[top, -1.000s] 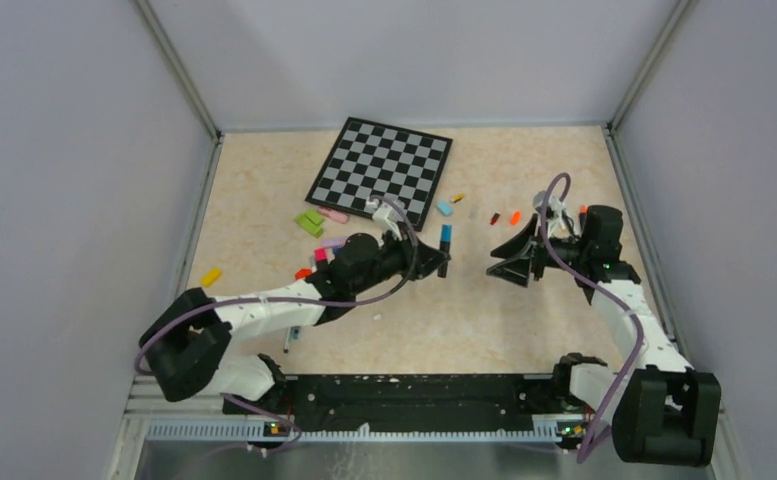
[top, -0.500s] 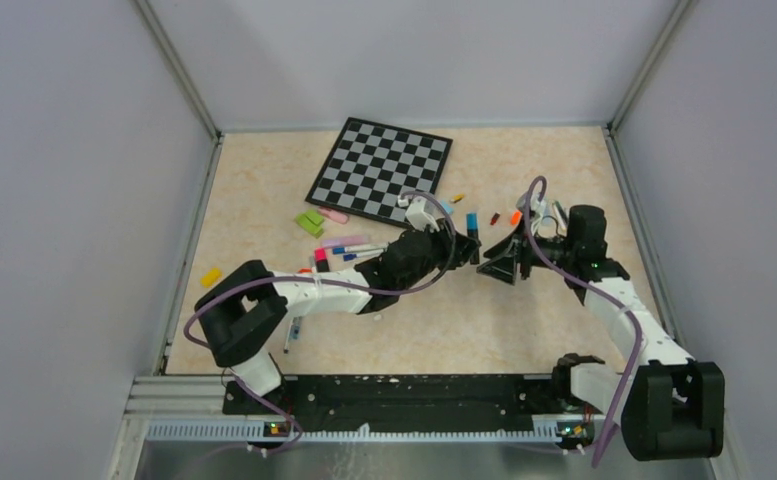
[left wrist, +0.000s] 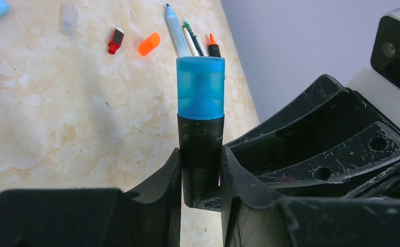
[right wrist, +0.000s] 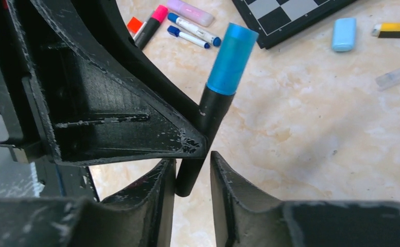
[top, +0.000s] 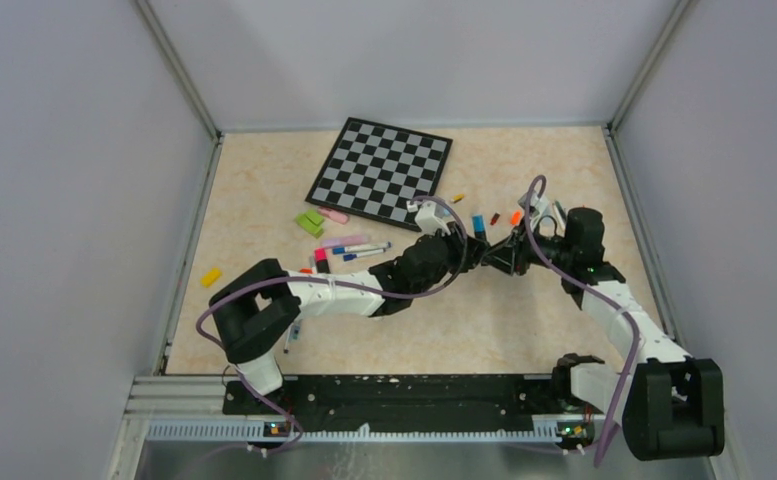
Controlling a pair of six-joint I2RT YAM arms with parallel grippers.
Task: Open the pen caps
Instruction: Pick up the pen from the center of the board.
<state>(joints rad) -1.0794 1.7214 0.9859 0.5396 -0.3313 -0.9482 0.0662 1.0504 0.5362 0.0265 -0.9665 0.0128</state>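
Tabletop (top: 264,190): left gripper (left wrist: 200,167), right gripper (right wrist: 192,167) around pen (left wrist: 200,136)

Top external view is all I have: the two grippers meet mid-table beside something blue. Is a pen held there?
Observer: Yes. The left wrist view shows the left gripper shut on the black barrel of a marker, below its blue cap.
Operator: Is that cap off?
Observer: No. In the right wrist view it sits fully on the barrel's end, with nothing gripping it.
Operator: And the other arm?
Observer: The right gripper has its fingers either side of the barrel's tail end, not the cap. I cannot tell whether they clamp it.
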